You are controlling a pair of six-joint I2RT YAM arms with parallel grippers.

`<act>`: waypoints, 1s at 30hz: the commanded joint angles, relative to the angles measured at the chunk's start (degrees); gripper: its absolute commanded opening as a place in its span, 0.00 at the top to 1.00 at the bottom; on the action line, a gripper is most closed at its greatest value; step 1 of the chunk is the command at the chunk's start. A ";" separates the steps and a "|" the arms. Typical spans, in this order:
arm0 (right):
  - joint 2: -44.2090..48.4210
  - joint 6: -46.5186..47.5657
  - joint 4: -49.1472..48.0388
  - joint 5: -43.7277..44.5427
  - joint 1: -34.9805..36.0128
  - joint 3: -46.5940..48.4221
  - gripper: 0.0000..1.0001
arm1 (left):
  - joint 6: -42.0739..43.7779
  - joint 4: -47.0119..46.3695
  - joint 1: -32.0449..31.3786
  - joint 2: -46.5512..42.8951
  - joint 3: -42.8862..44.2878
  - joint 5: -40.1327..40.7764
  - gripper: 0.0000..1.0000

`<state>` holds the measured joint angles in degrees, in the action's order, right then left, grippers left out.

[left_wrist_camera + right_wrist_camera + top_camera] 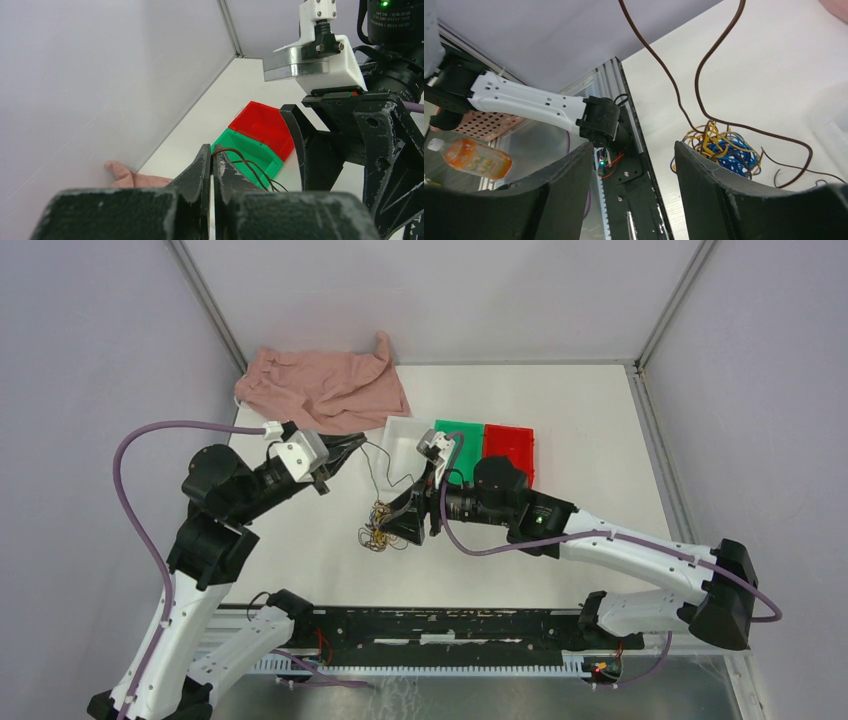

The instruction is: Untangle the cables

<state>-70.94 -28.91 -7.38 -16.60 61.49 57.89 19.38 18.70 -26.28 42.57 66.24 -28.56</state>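
Yellow-blue-brown cables (378, 532) bunched left of table centre, toward the near edge. One dark brown strand (698, 75) (rising from the bunch) sits pinched in left gripper (212, 159); right gripper (633, 150) spread above bunch.

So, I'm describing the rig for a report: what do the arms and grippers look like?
Left arm and right arm alike: white links, black joint housings, a thick purple cable looping along each. The left gripper and right gripper have two black tapered fingers, scuffed at the edges. A green light shows on the right arm.
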 commanded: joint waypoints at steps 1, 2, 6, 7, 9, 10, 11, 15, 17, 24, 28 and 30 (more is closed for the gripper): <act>-0.44 4.21 1.67 1.84 0.28 4.14 0.32 | 1.07 -1.21 -0.13 0.12 1.58 0.36 0.97; -1.49 4.58 1.79 1.80 0.26 5.48 0.32 | 0.77 -1.16 -0.14 0.30 1.75 0.37 0.97; -6.00 6.24 2.57 4.32 0.21 9.93 0.33 | -0.24 -1.16 -0.12 0.76 2.55 0.10 0.97; -6.94 6.77 2.52 5.40 0.20 10.72 0.33 | -0.42 -1.01 -0.10 0.91 2.85 -0.03 0.97; -8.72 7.34 2.18 6.96 0.32 12.21 0.34 | -0.53 -0.61 -0.16 1.04 3.30 -0.28 0.97; -9.85 7.69 1.87 7.02 0.37 13.26 0.34 | -0.71 -0.47 -0.13 1.15 3.44 -0.42 0.97; -10.84 8.03 1.54 7.35 0.54 13.97 0.34 | -0.86 -0.50 -0.17 1.14 3.58 -0.44 0.97; -14.03 9.72 1.04 10.75 1.44 16.14 0.42 | -1.67 -0.53 -0.17 1.64 4.44 -0.70 0.97; -14.99 9.06 -0.83 11.24 1.56 16.11 0.47 | -2.05 -0.53 -0.13 1.91 4.95 -0.72 0.97; -16.55 3.98 -6.99 7.24 1.71 12.76 0.67 | -1.87 -0.59 -0.17 3.61 8.02 0.54 0.97; -16.20 -0.94 -10.60 4.32 1.71 8.06 0.80 | -0.82 -2.00 -0.14 4.84 10.29 4.59 0.97; -15.73 -3.58 -14.26 4.44 1.74 4.23 0.83 | -0.01 -3.09 -0.18 5.30 11.13 6.54 0.97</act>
<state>-87.90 -26.26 -13.41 -10.07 62.98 67.61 19.16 20.01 -26.28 47.29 73.84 -26.83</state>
